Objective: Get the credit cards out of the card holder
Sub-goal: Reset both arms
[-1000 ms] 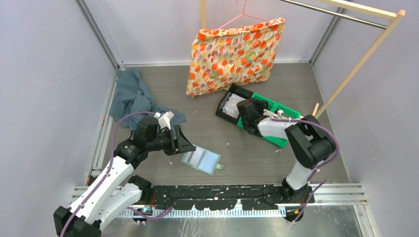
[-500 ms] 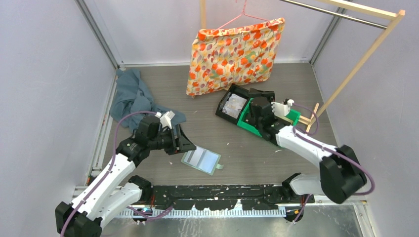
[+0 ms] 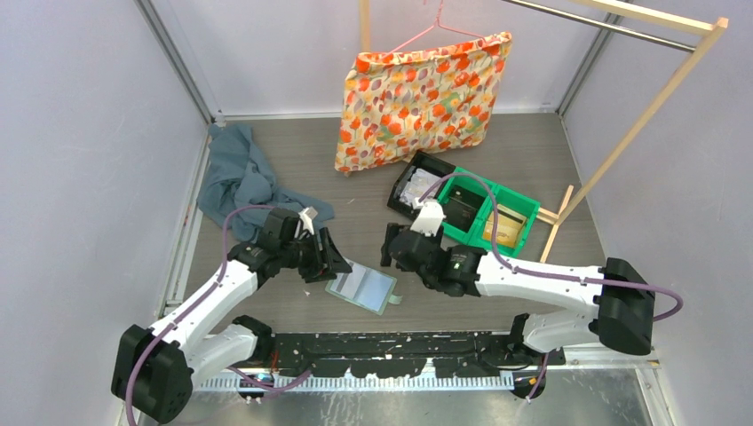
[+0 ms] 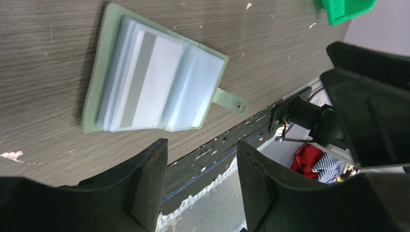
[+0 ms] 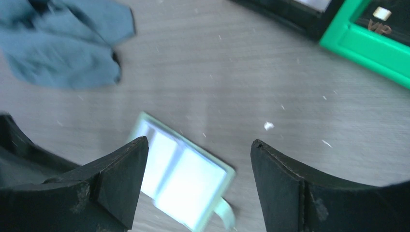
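Closed in on 3 sides by plain pale lilac walls (image 3: 80,133), over a grey wood-grain bench (image 3: 293,160) flecked with small white crumbs. Near the middle front, flat and folded open: the card holder (image 3: 360,286), sage green, clear pockets up, snap tab at the right near corner. Inside the top pocket, a credit card (image 4: 145,82) with a grey stripe.

Close by the holder's left edge, the left gripper (image 3: 330,257), fingers apart, nothing between them. Just behind and to the right, the right gripper (image 3: 391,244), fingers spread wide above the bench, likewise empty.

Far left, a crumpled blue-grey cloth (image 3: 235,173). At the back, a floral pillowcase (image 3: 422,93) on a pink hanger (image 3: 435,27), under a wooden rack (image 3: 639,115). Right of centre, green bins (image 3: 502,213) against a black tray (image 3: 417,186).
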Tool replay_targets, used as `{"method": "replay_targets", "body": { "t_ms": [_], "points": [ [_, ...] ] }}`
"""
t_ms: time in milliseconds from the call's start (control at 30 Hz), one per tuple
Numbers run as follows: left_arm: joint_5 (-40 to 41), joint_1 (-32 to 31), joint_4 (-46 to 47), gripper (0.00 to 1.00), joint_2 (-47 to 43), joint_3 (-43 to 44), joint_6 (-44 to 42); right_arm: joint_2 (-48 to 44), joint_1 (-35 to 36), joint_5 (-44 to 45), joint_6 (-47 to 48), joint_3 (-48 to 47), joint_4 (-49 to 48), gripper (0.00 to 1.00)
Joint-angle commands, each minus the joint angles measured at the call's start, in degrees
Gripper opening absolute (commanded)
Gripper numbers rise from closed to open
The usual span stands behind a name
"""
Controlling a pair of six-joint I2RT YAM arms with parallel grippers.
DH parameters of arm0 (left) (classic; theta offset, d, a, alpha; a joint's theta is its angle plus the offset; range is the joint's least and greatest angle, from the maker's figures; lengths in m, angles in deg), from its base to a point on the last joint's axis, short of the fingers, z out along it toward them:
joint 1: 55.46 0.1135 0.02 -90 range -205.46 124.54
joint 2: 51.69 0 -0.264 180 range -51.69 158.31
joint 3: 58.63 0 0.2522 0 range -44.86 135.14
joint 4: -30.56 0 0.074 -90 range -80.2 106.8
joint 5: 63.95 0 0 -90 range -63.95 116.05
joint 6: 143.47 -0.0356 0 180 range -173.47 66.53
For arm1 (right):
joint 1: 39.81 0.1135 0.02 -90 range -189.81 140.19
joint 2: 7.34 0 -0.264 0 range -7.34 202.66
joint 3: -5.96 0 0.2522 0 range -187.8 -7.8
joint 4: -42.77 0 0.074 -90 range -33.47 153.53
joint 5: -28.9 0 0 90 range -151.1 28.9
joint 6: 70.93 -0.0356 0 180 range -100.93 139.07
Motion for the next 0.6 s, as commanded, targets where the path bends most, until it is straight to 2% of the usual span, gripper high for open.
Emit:
{"method": "replay_targets", "body": {
  "t_ms": [0,167,300,433,567],
  "points": [
    [0.96,0.27,2.72,0.56,-1.45,-1.09,0.35,-1.29,4.94,10.07,-0.91,0.01,14.2,0.84],
    [3.05,0.27,-4.4,0.56,-5.41,1.42,-3.02,-4.94,7.91,10.5,-8.34,4.32,21.39,0.85],
    [12.01,0.27,-13.68,0.55,-10.6,5.04,-5.89,-9.56,9.5,12.95,-13.06,6.91,26.7,0.85],
    [16.12,0.27,-15.03,0.55,-17.52,6.67,-5.19,-15.02,9.53,18.26,-15.6,8.27,30.13,0.85],
    [19.09,0.27,-14.77,0.56,-21.68,6.26,-4.55,-18.11,9.57,22.48,-13.75,8.72,28.92,0.85]
  ]
}}
